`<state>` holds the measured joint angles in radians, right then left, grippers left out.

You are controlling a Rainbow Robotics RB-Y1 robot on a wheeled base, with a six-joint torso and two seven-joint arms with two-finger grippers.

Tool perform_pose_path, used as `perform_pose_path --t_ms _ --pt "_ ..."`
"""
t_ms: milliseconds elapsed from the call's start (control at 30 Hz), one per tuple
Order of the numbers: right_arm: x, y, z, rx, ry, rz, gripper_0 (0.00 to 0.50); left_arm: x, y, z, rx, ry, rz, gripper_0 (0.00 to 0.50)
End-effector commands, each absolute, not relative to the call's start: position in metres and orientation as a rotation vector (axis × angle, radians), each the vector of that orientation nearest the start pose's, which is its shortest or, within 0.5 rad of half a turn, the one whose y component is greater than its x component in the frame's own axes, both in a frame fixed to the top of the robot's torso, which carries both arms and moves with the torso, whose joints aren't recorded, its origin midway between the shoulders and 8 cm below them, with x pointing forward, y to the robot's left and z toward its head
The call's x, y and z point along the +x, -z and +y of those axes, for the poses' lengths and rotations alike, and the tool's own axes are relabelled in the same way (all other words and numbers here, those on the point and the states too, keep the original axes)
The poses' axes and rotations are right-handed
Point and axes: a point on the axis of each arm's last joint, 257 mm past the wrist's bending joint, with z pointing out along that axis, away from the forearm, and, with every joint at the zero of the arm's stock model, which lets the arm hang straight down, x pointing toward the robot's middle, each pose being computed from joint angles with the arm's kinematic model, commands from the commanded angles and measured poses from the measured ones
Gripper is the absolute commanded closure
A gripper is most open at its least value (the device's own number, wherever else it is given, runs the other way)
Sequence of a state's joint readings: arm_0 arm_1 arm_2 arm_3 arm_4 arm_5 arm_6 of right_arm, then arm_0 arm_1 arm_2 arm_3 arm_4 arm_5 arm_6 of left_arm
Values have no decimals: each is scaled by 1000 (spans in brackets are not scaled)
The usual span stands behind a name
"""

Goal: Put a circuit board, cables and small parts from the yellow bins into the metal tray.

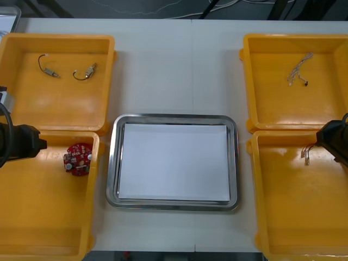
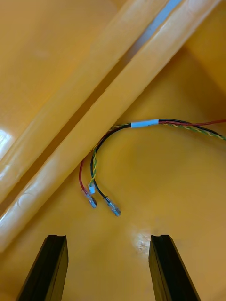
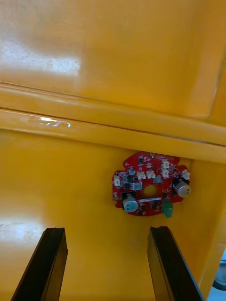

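Nothing legible so far, white band (image 2: 144,123) on the red and yellow cable (image 2: 179,123) comes up blank, any print on the round red circuit board (image 3: 150,184) too small to read — no words, no numbers.

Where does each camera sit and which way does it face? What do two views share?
Front view: above the arms, looking steeply down at the metal tray and yellow bins; left arm and right arm at its sides.
Left wrist view: on the left wrist, looking past the open left gripper at the circuit board.
Right wrist view: on the right wrist, looking past the open right gripper at the red and yellow cable.
Shared: the front view also shows the circuit board and that cable.
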<state>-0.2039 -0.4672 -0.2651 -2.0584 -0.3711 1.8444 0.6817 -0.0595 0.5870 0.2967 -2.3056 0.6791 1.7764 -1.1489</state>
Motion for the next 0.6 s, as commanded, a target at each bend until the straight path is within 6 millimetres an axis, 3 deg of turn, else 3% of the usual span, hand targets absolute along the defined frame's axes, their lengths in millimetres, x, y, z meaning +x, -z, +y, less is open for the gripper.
perform_pose_path --t_ms 33,233,600 --pt "420 215 -375 1254 -185 2301 0 383 185 332 -241 137 2489 0" --pt "423 234 -377 1341 -202 2286 0 385 198 319 -255 159 2488 0" --pt "416 254 -374 1379 -199 2323 0 391 228 316 -280 133 2501 0"
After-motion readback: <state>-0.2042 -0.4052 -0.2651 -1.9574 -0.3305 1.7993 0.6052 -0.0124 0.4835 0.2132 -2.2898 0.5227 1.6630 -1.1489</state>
